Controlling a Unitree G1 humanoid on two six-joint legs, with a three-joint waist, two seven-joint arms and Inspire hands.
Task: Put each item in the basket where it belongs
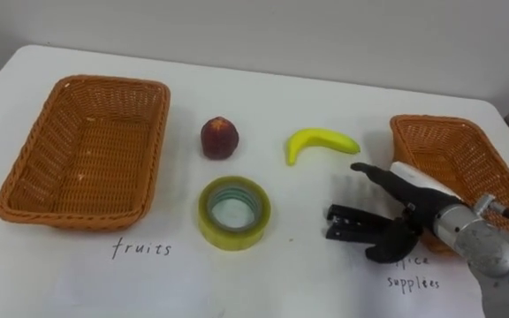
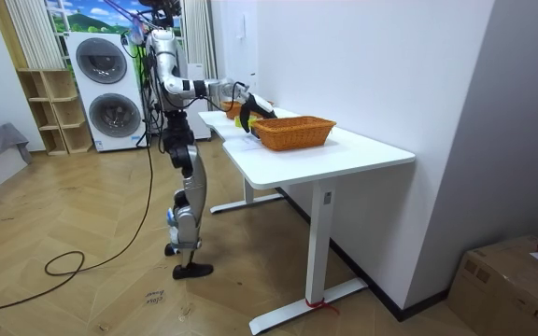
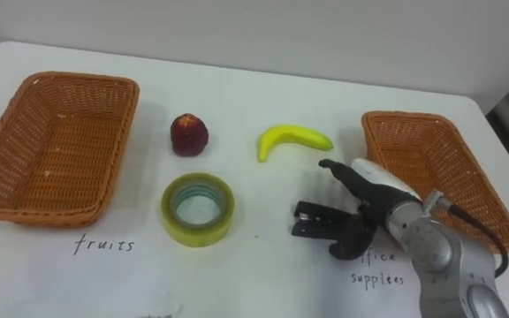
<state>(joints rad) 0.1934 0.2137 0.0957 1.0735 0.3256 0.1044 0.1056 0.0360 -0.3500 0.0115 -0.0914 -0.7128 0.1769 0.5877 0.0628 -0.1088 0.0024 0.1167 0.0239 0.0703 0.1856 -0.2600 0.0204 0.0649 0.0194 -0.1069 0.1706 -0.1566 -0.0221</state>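
A red apple (image 1: pixel 220 138) and a yellow banana (image 1: pixel 321 141) lie on the white table (image 1: pixel 263 97) between two wicker baskets. In front of the apple lies a roll of yellowish tape (image 1: pixel 233 212). The left basket (image 1: pixel 25 190) stands above a handwritten "fruits" label and holds nothing. The right basket (image 1: pixel 467 150), by a handwritten office supplies label, shows nothing inside. My right hand (image 1: pixel 403 216) comes in from the lower right, open, fingers (image 1: pixel 347 223) stretched left just over the table. It is below the banana, right of the tape, and touches neither.
The table's far edge runs along a white wall. In the room view I stand at the long side of the table (image 2: pixel 344 149), with washing machines (image 2: pixel 110 84) behind me and a cardboard box (image 2: pixel 512 280) on the floor.
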